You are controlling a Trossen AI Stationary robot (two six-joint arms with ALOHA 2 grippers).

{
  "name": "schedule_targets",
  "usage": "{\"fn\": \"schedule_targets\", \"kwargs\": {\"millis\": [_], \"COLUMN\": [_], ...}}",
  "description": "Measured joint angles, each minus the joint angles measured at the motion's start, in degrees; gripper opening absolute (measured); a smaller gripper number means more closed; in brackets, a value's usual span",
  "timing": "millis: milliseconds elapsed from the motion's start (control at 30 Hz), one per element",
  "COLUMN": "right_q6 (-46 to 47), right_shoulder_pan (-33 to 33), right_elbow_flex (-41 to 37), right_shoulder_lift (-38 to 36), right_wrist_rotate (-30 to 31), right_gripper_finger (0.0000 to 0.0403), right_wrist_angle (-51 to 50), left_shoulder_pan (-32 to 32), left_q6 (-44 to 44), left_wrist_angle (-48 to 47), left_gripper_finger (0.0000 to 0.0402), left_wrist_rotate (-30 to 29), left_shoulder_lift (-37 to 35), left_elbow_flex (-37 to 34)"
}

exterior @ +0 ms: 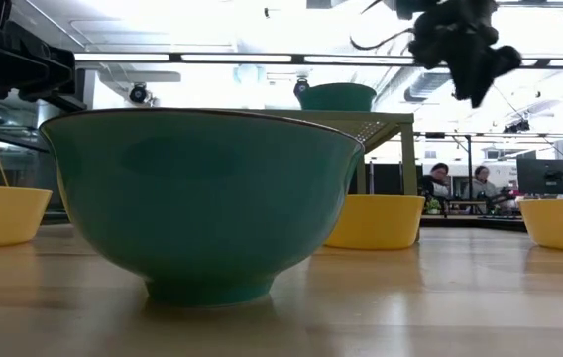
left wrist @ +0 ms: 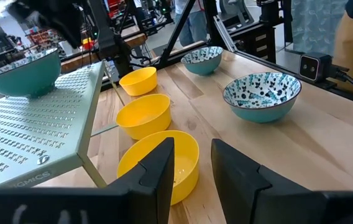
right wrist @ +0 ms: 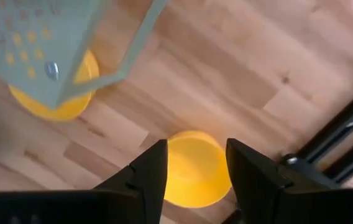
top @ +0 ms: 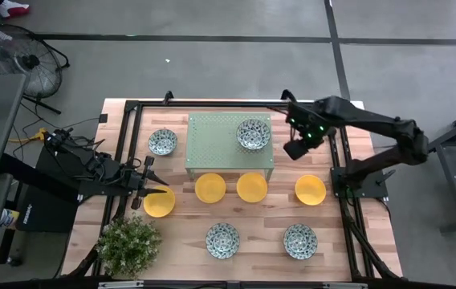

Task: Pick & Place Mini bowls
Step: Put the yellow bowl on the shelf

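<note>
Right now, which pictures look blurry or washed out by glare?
Low view: ceiling lights blow out the background, and the near patterned bowl fills the frame. Right wrist view: the stand corner and yellow bowl look soft. High view: evenly lit.

Four small round bowls [top: 252,186] in plain bright yellow; four others [top: 222,240] white inside with dense blue-green speckling, teal outside. Pale green perforated metal stand [top: 216,138]. Light, streaked wooden table [top: 348,249]. Leafy green potted plant [top: 129,244].
</note>
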Motion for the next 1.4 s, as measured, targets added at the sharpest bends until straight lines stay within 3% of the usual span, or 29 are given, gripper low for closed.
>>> {"fn": "schedule_targets", "kwargs": {"millis": [300, 767, 967, 1400], "right_q6": [3.7, 23.9, 35.3, 53.9], "right_shoulder_pan": [6.1, 16.6, 21.3, 28.0], "right_elbow_flex": [-14.9, -30.4, -31.0, -31.0], "right_shoulder_lift": [-9.9, -15.1, -16.7, -10.8], "right_wrist_rotate": [-0.4, -1.3, 0.6, -1.5], "right_gripper_finger": [0.015, 0.0144, 0.0147, 0.0141], "right_wrist_angle": [3.2, 4.8, 5.7, 15.1], "left_shoulder_pan": [0.0, 0.0, 0.0, 0.0], "left_q6": [0.0, 0.0, 0.0, 0.0], "left_wrist_angle": [0.0, 0.0, 0.0, 0.0], "left_gripper_finger": [0.0104, 0.0104, 0.0104, 0.0104], "left_wrist_rotate": [0.0, 0.0, 0.0, 0.0], "left_shoulder_lift": [0.0, 0.0, 0.0, 0.0], "left_elbow_flex": [0.0, 0.0, 0.0, 0.0]}}
